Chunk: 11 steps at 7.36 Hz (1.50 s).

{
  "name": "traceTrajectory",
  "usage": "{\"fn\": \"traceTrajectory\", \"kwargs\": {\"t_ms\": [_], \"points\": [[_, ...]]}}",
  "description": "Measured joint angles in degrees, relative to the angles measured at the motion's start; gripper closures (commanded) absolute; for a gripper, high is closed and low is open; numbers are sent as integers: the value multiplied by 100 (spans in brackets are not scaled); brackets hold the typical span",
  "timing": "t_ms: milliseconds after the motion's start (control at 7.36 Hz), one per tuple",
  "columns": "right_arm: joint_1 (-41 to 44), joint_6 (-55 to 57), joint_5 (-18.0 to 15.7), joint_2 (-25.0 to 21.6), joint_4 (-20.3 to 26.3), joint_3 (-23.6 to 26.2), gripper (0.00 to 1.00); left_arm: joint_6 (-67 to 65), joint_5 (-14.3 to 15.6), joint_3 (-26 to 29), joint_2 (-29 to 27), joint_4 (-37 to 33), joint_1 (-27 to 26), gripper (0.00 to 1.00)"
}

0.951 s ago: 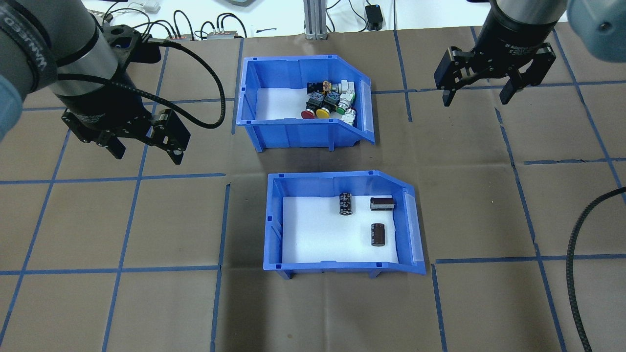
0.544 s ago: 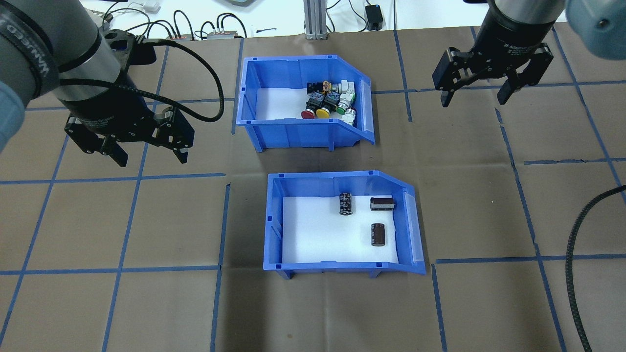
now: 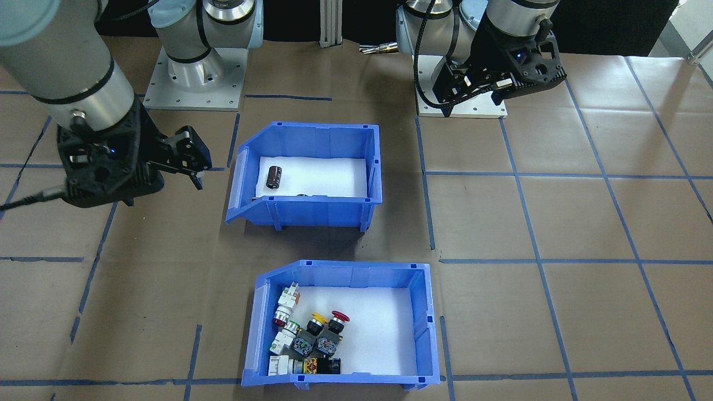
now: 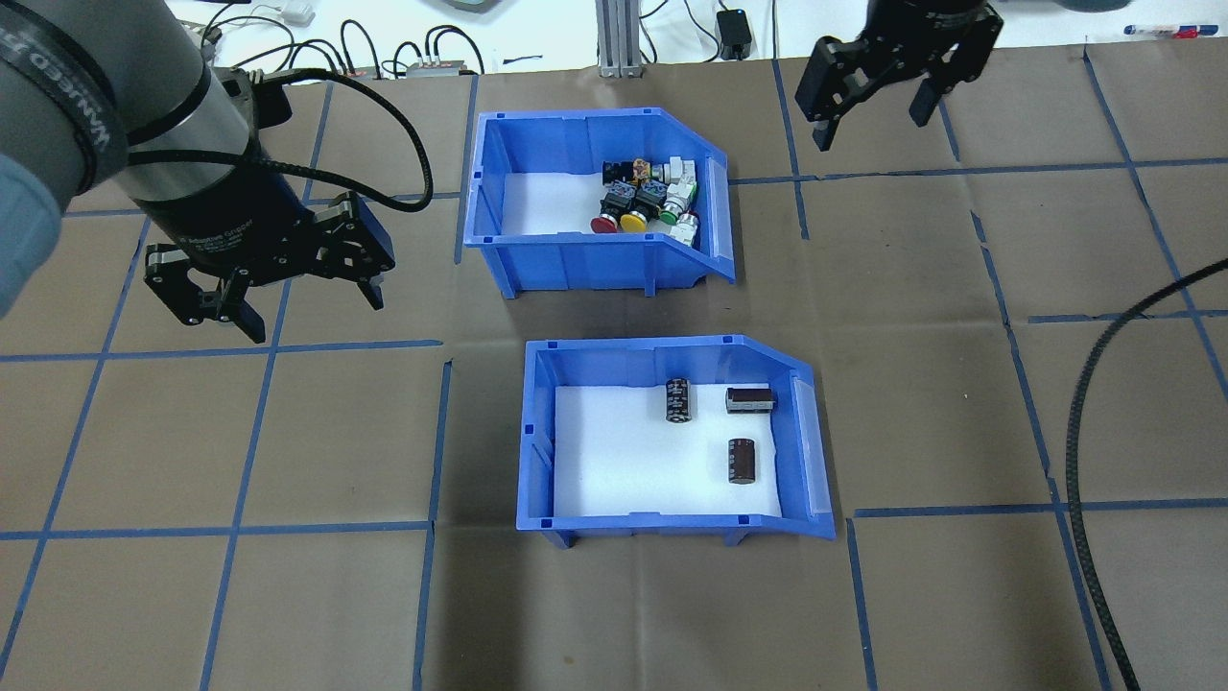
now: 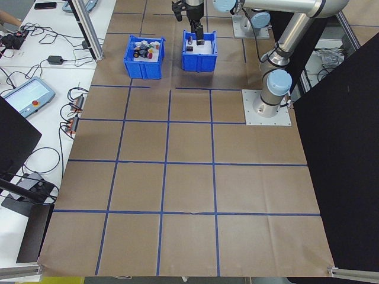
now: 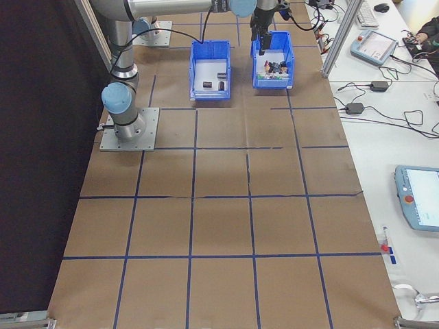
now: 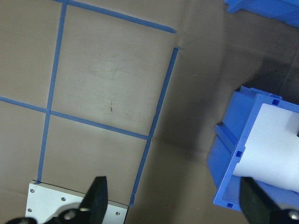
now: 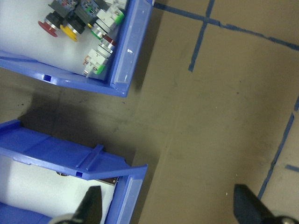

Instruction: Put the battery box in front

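Because both bins rest one behind the other on the table (image 4: 959, 595), the coming move turns on how the battery box (image 4: 539, 451) lies relative to each gripper. In the overhead view, the battery box sits on the robot's side of the switch bin (image 4: 489, 182), separated from it by a narrow strip of table, so it is not yet at the front if front means the operators' side. Its long axis runs across the table, with the sloped low side toward the robot's right and the tall end wall toward the robot's left.

Left gripper (image 4: 278, 297) hangs above bare table beside the battery box's tall end wall, near it but not touching, fingers spread and empty. Right gripper (image 4: 868, 106) hangs beside the battery box's sloped side, fingers likewise spread and empty. Judged from these positions, the left arm is the nearer one, and the tall end wall is the closest rim for it to grasp.

Three batteries (image 4: 740, 460) lie loose on the white foam floor (toward the sloped side), so a tilted lift could roll them.
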Motion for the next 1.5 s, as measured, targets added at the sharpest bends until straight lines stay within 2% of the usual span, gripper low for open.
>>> {"fn": "traceTrajectory", "kwargs": {"t_ms": [272, 544, 816, 951, 1223, 1495], "points": [[524, -843, -36, 873, 7, -1031, 0, -1232, -105, -217, -42, 157, -81, 0], [944, -2338, -50, 1537, -28, -1737, 0, -2855, -289, -479, -42, 379, -309, 0], [1171, -3511, 61, 1817, -72, -1919, 0, -4565, -355, -767, -104, 777, -796, 0], [1339, -3905, 117, 1920, -82, -1936, 0, -5431, -444, -1012, -138, 1188, -1073, 0], [1644, -4535, 105, 2139, -153, -1937, 0, -6818, -723, -1600, -160, 1956, -1472, 0], [1864, -4902, 16, 2412, -351, -1896, 0, -7914, -842, -1899, -195, 2243, -1979, 0]]}}
